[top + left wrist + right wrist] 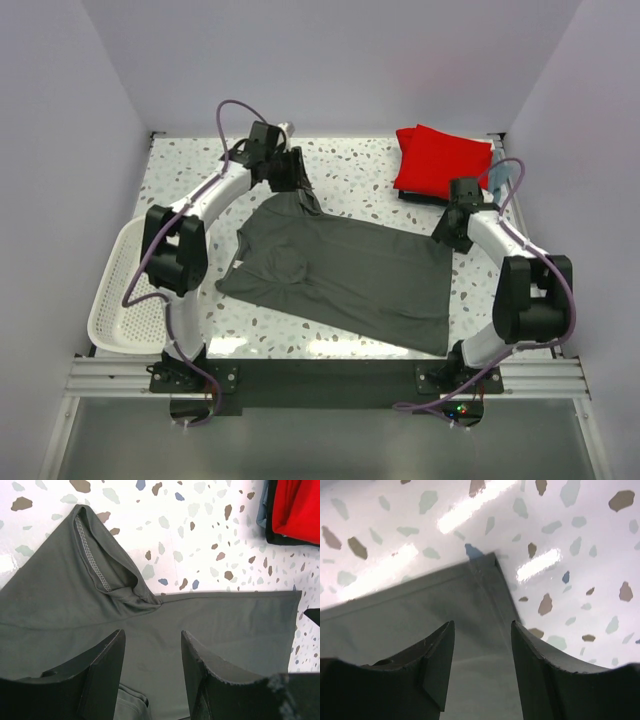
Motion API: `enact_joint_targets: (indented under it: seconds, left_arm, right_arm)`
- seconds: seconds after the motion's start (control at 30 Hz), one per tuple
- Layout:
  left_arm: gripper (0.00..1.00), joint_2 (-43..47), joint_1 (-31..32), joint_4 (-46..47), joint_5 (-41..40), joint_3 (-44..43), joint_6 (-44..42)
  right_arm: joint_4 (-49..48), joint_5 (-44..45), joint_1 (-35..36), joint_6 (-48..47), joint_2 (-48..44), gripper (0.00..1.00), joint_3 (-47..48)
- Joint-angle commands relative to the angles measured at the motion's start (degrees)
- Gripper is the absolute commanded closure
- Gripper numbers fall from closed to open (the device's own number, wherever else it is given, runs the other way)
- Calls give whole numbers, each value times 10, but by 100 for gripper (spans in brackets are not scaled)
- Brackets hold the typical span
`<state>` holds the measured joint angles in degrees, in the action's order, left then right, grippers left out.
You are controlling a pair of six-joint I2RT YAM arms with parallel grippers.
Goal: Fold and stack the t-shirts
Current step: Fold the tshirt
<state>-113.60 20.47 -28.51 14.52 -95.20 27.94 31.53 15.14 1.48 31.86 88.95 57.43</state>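
My left gripper (152, 636) hangs half open, holding nothing, over the dark grey t-shirt (350, 280) spread on the counter (190, 170). My right gripper (482, 626) hangs equally parted over its corner.

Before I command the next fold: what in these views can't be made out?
Top view: the red t-shirt covers the stack under it; only dark and blue-grey edges show.
Left wrist view: the frame's top right corner cuts that stack off.
Top view: the left gripper hides the far left corner of the dark grey t-shirt.
Right wrist view: whether the right gripper touches the cloth is unclear.
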Motion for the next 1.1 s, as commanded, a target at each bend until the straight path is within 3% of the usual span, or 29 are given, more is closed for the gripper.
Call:
enact_joint_targets:
  seconds: [0.0, 0.5, 1.07]
  left_arm:
    - [47, -7, -11, -7, -6, -24, 4]
    - [47, -36, -30, -24, -9, -54, -12]
    - [47, -65, -31, -29, -13, -75, -15]
  right_arm:
    - [-61, 12, -13, -29, 22, 48, 19]
    - [-133, 16, -38, -56, 107, 57, 57]
    - [-138, 23, -39, -41, 83, 60, -16]
